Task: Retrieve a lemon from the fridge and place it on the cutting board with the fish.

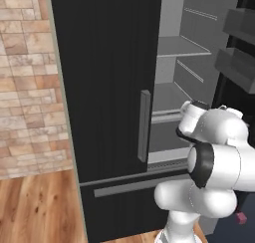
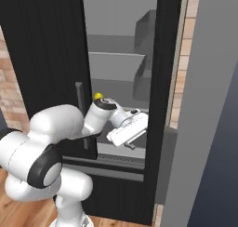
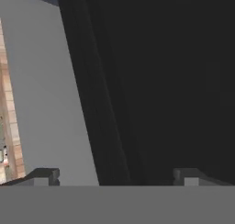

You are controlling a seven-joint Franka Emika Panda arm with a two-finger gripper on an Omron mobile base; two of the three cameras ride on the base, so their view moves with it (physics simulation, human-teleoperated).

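Stood before the fridge (image 1: 107, 87), a tall black double-door unit with its left door shut and its right door swung open. Left of it: a wall of tan and pink stone blocks (image 1: 25, 87), with wood plank floor (image 1: 40, 207) below. On the shut door, a long grey bar handle (image 1: 144, 132) upright near the door's inner edge; beneath it, a grey horizontal bar (image 1: 134, 185) across the lower drawer. Inside the opening, grey shelves (image 1: 182, 48) stepped one above another, and grey door bins (image 1: 239, 62) on the open door at far right.

Reached into the lower part of the opening with the gripper (image 2: 131, 146), seen from the right base camera pointing down and to the right over the bottom ledge. Fingertips (image 3: 43, 176) stood far apart at the two bottom corners of the hand camera's picture, with nothing between them. Ahead of the jaws: a dark ribbed black surface on the right and a plain grey panel (image 3: 41, 90) on the left, with a thin strip of brick beyond that.

The lemon (image 2: 98, 96) sat on a grey shelf inside the fridge, behind the wrist, above and to the left of the jaws, well apart from them, partly hidden by the arm.

No brand, label or legible writing on the fridge or walls.
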